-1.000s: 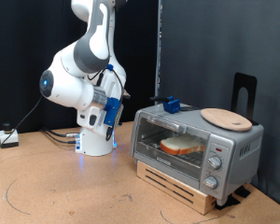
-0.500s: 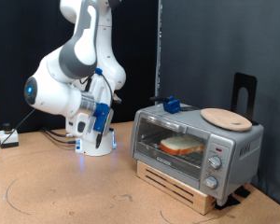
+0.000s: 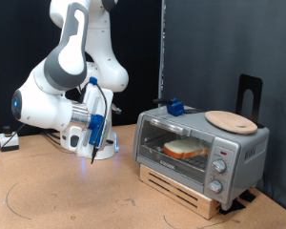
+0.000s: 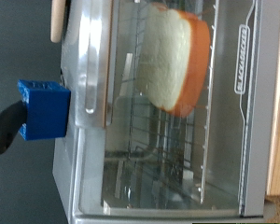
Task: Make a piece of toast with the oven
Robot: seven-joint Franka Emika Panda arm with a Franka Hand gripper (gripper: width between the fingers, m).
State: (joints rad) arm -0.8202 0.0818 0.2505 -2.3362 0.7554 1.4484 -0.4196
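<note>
Far from the tool, toward the exterior view's right, the boxy silver-grey toaster oven sits on a slatted wooden base on the brown table. Its glass door is shut. Behind the glass, the square slice of bread with a pale face and orange-brown crust lies on the wire rack. A round light-wood plate and a small blue block rest on the oven's top. 2 knobs run down its front panel. The white robot arm is curled low at the exterior view's left. The tool is open.
</note>
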